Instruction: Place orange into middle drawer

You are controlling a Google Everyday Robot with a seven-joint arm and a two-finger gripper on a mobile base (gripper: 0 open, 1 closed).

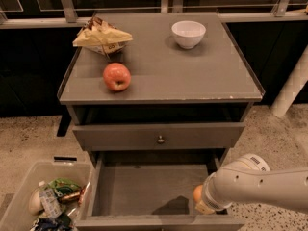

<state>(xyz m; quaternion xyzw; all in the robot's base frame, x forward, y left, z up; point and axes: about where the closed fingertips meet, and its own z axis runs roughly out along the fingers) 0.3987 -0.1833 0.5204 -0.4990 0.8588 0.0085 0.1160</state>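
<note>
The middle drawer point(139, 189) is pulled open below the cabinet top, its flat grey floor bare. My gripper point(198, 202) is low over the drawer's right front corner, mostly hidden behind my white arm point(255, 184). It is shut on the orange point(197, 193), of which only the left part shows beside the wrist. The orange is inside the drawer's outline, close to the right wall. I cannot tell whether it touches the floor.
The drawer above, with a round metal knob point(160, 139), is closed. On the cabinet top are a red-yellow apple point(117, 76), a white bowl point(188, 33) and a crumpled snack bag point(101, 36). A clear bin of rubbish point(43, 196) stands at the lower left. A white post point(291, 88) is at the right.
</note>
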